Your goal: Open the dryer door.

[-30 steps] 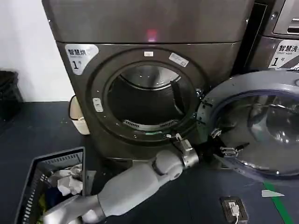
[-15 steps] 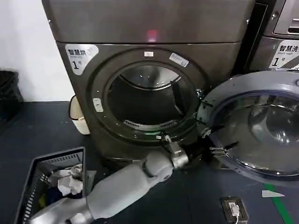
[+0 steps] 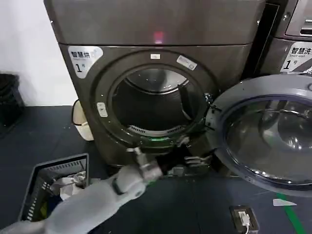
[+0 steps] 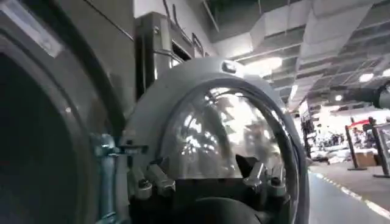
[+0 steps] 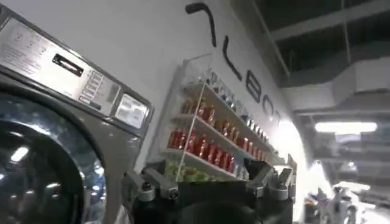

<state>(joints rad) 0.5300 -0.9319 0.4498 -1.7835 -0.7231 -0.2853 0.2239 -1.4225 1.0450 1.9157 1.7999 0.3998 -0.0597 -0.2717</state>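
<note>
The dryer stands with its door swung fully out to the right on its hinge, leaving the drum exposed. In the head view the left arm reaches up from the lower left, and the left gripper sits low before the bottom rim of the opening, just left of the door's lower hinge side; its fingers are spread and hold nothing, clear of the door. The left wrist view confirms this: the left gripper shows two separated fingers with an empty gap, the glass door rising beyond them and the hinge beside the opening's edge. That view also gives the room and ceiling lights past the door, which the head camera does not cover. The head view alone shows a basket of laundry nearer the camera and left of the gripper, and a small device on the floor to its right. The right wrist view shows the right gripper released, fingers apart and empty, with a second machine and a shelf of bottles beyond it.
</note>
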